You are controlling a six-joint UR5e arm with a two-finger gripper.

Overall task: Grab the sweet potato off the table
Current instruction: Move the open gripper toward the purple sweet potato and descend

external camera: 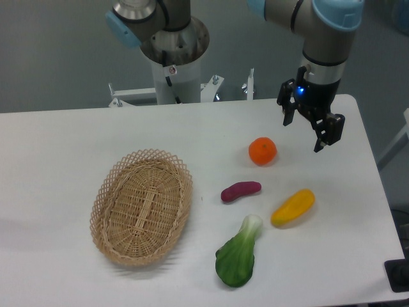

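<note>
Sweet potato (241,191) on table (57,147), between orange (262,151) and bok choy (238,253) | lies down-left of my gripper (305,132), well apart | long axis near-horizontal | jaws open, empty

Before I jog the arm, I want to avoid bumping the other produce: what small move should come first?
Probably shift the open end effector left and toward the camera until it is above the sweet potato. It hangs empty beyond the orange, which lies between the two, so stay high while crossing.
</note>
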